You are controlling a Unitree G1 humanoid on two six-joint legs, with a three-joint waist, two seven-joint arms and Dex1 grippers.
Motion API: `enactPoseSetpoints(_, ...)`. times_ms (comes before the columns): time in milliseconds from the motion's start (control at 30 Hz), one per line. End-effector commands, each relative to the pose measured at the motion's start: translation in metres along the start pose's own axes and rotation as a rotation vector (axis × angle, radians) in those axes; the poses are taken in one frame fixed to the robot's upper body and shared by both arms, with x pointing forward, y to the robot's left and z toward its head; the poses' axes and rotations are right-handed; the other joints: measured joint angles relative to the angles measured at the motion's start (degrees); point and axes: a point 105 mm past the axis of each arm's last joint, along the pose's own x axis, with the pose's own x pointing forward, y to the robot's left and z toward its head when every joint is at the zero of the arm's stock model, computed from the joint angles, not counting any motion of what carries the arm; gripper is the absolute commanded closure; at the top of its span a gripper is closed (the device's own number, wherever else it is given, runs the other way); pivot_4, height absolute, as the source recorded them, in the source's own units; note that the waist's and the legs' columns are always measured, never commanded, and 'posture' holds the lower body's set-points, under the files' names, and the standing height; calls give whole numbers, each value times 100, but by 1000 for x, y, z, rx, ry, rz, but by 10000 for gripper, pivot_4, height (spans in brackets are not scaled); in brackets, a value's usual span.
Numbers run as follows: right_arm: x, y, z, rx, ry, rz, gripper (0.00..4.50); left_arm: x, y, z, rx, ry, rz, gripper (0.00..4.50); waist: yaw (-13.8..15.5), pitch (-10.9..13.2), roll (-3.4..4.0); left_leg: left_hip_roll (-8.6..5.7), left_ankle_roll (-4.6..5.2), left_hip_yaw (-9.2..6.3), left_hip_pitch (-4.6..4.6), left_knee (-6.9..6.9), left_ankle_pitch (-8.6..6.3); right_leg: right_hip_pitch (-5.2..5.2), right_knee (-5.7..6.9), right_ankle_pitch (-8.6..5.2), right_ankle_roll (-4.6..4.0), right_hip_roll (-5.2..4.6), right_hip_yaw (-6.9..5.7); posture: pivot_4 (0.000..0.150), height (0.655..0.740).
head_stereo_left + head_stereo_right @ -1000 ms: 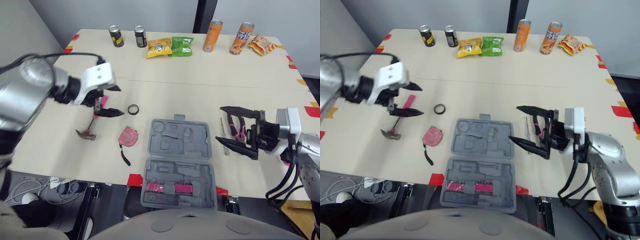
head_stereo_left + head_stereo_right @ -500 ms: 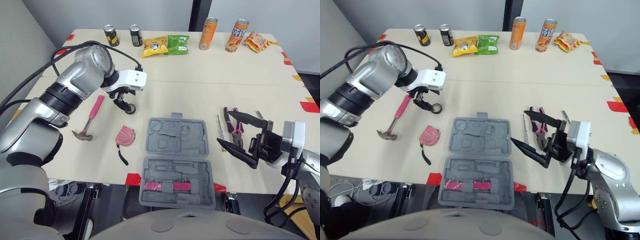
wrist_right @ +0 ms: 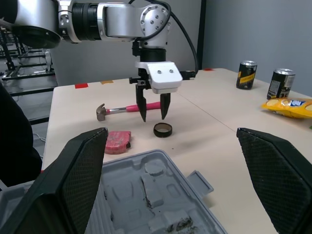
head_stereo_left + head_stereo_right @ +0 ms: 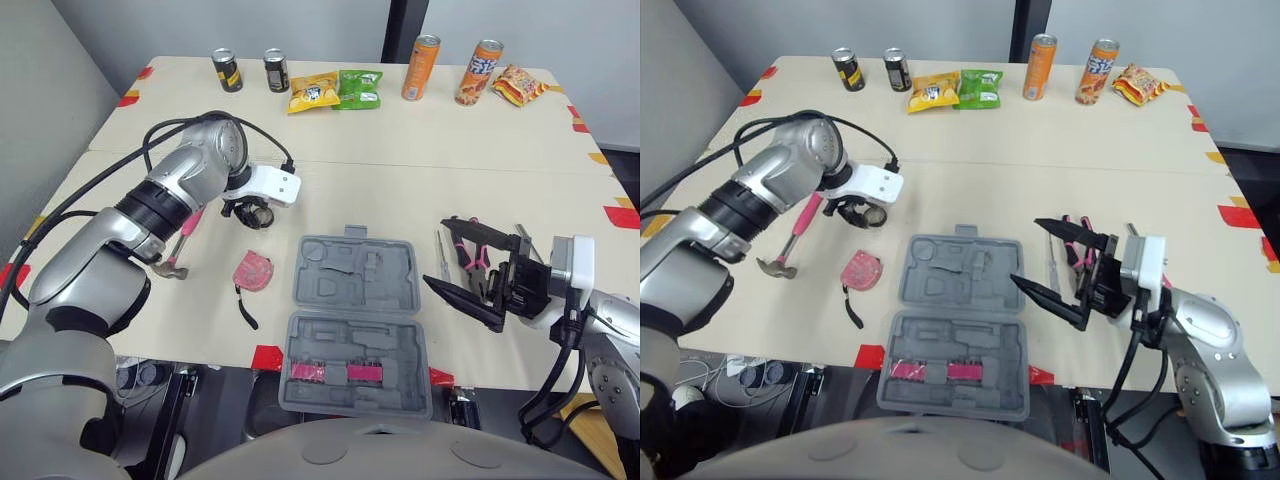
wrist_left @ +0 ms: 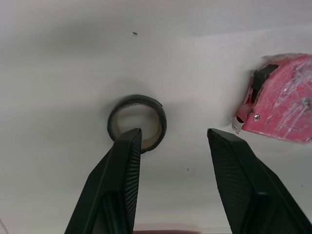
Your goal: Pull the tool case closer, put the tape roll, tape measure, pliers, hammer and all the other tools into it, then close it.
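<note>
Hovering low over the flat tape roll, left gripper with fingers spread; roll under one fingertip, slightly left of the gap. Right gripper, also spread, well apart.

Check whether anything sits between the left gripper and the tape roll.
Nothing visible does. The left gripper hangs over the tape roll with jaws open, and there is only bare table between them. The tape measure lies off to one side, apart from the roll and outside that path.
</note>
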Motion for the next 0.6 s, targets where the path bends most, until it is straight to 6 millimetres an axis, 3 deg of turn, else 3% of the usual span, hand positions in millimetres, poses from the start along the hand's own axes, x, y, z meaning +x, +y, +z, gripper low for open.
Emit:
enactPoseSetpoints(33,1,1,7,-30,-20,24,0,4,2,-5,6,34,17,22163,2,0,0,0,0,-1,0,1,0,0,1,-1,-1,0,-1,1500,7400)
enactPoseSetpoints(433,-3,3,3,-31,-12,21,0,31,5,-12,-33,56,-8,22163,14,0,0,0,1,-6,-5,10,0,0,4,-1,-2,-3,-7,1500,7400)
enactPoseSetpoints(600,-5,5,2,-34,-9,14,0,39,9,-9,-49,40,1,37279,22,-8,0,0,2,-8,-5,10,0,3,4,-2,-3,-5,-10,1500,7400)
